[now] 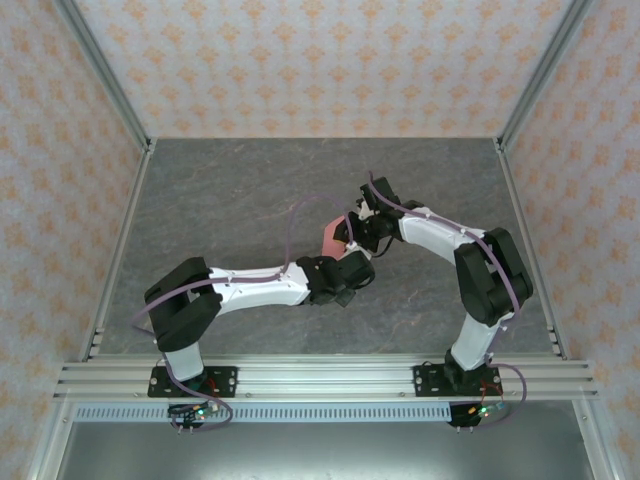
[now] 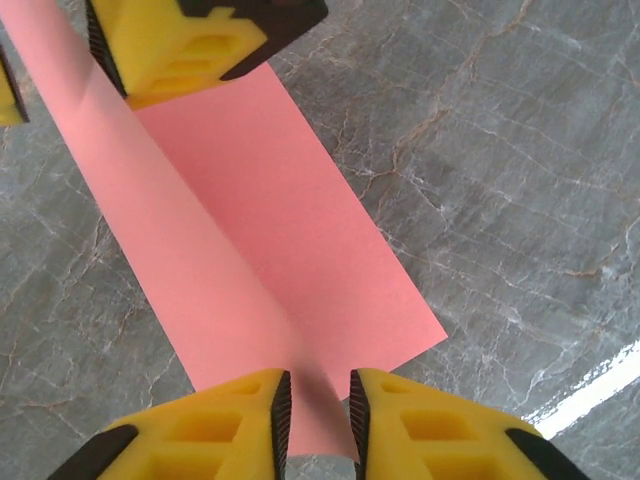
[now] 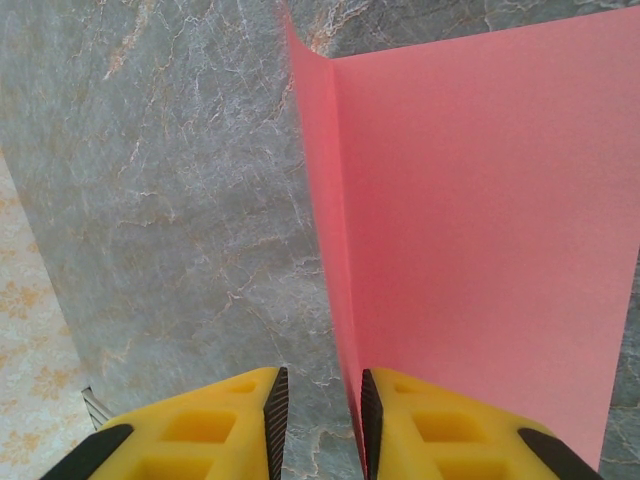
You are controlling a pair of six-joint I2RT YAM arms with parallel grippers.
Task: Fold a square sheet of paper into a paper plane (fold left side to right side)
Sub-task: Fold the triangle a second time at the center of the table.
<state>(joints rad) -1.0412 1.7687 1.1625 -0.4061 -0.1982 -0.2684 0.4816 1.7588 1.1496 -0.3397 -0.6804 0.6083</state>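
Note:
The square sheet of paper (image 2: 300,220) is salmon pink and lies on the grey table, one side flat and the other lifted along a lengthwise bend. My left gripper (image 2: 320,385) is open, with the raised near end of the sheet curving through the gap between its pads. My right gripper (image 3: 318,380) is also open; the upright flap of the paper (image 3: 480,220) runs along its right pad. From the left wrist, one of the right gripper's yellow fingers (image 2: 185,45) shows at the sheet's far end. From above, the paper (image 1: 329,236) sits between left gripper (image 1: 343,258) and right gripper (image 1: 358,228).
The grey marbled tabletop (image 1: 230,200) spreads out round the paper. Patterned walls (image 1: 320,60) and metal frame posts (image 1: 105,80) enclose it on three sides. A metal rail (image 1: 320,378) with both arm bases runs along the near edge.

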